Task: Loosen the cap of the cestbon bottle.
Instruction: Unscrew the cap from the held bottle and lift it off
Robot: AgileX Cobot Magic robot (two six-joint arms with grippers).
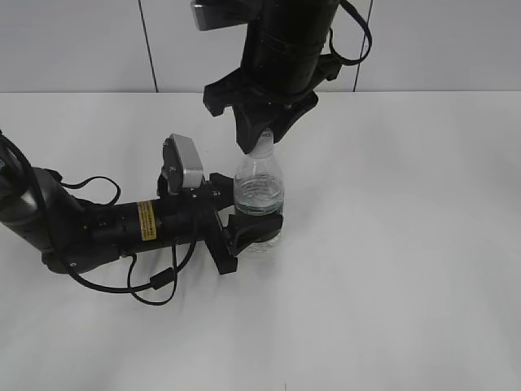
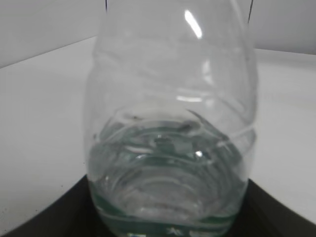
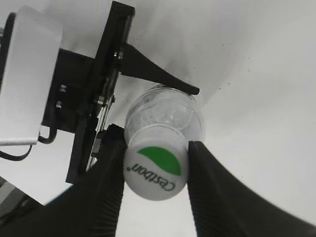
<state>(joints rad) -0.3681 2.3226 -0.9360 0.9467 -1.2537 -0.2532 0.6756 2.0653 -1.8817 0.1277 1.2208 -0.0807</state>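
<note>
The cestbon bottle (image 1: 259, 199) stands upright on the white table (image 1: 407, 244). The left gripper (image 1: 248, 232) reaches in from the side, low down. Its jaws are closed around the bottom part of the bottle and hold it firmly. In the left wrist view the clear bottle fills almost the whole picture, with a little water low inside it.

The right gripper (image 3: 157, 170) comes straight down from above. Its jaws sit on both sides of the cap (image 3: 156, 168), one on the left and one on the right, and they look pressed against it. The cap is white with a green mark and the word Cestbon on top.

To do this step well, I think the top jaws should squeeze the cap tight so it does not slip. Then the wrist should turn slowly around the middle of the cap. The bottom jaws must hold hard, or the whole bottle may spin or tip over.
</note>
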